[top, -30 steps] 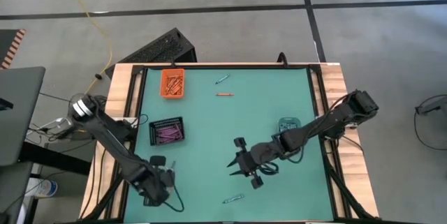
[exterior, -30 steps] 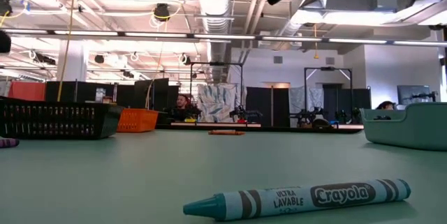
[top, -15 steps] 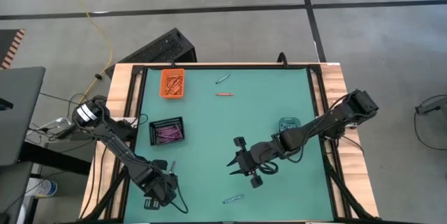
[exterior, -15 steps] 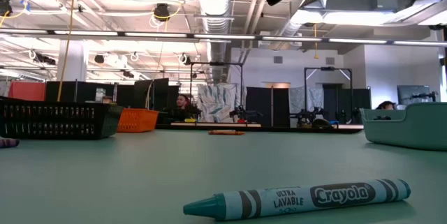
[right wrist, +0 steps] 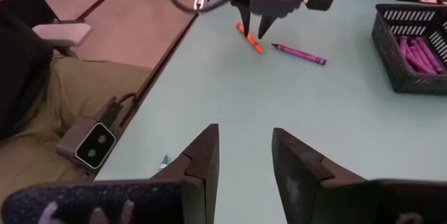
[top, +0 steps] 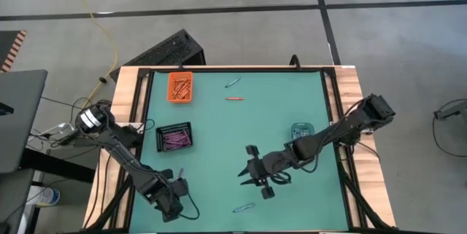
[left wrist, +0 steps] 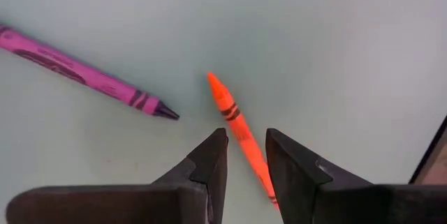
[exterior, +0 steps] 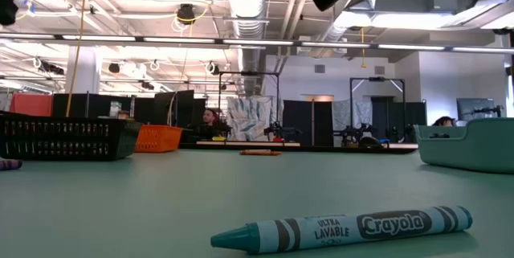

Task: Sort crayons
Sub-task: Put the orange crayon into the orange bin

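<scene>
My left gripper stands open near the table's near left corner and points down. Its fingers straddle an orange crayon that lies flat on the green table; I cannot tell whether they touch it. A purple crayon lies flat just beside it. The right wrist view shows the left gripper, the orange crayon and the purple crayon. My right gripper hangs open above the table's middle, holding nothing. A teal crayon lies near the near edge.
A black tray holds purple crayons and an orange tray holds orange ones, both on the left side. A pale teal tray stands right of the middle. An orange crayon and a teal crayon lie loose at the far side.
My left gripper has sunk a little toward the table, shifted slightly toward the near edge and rolled about its own axis. Its fingers keep the same gap. The crayons lie where they were.
</scene>
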`<state>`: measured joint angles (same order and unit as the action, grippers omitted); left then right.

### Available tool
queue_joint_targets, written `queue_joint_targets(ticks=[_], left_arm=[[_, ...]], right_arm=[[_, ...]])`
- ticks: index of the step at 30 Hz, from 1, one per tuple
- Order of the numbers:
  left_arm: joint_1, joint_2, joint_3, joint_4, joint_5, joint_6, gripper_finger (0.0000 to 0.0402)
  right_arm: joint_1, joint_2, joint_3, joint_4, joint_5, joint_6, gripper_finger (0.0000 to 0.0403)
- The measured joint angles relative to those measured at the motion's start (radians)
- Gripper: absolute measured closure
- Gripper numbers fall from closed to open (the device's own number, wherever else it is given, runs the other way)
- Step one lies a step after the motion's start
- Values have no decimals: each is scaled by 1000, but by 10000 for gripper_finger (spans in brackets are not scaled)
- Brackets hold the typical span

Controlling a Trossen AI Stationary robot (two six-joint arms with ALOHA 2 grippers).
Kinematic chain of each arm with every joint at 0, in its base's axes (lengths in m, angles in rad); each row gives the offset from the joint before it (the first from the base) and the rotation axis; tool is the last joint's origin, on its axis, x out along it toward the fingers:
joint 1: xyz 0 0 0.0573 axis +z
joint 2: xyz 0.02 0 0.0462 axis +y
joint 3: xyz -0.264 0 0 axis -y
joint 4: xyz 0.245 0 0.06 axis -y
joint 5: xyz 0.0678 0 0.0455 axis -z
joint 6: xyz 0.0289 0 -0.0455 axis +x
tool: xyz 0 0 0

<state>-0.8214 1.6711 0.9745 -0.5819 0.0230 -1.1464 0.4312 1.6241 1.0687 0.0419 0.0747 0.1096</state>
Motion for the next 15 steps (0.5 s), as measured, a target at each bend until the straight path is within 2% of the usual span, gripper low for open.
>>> queue_joint_targets(ticks=[5, 15], left_arm=[[-29, 0, -2, 5, -67, -17, 314], [-49, 88, -6, 22, -31, 83, 315]], right_arm=[[34, 0, 0, -5, 21, -37, 284], [25, 0, 0, -16, 22, -65, 284]])
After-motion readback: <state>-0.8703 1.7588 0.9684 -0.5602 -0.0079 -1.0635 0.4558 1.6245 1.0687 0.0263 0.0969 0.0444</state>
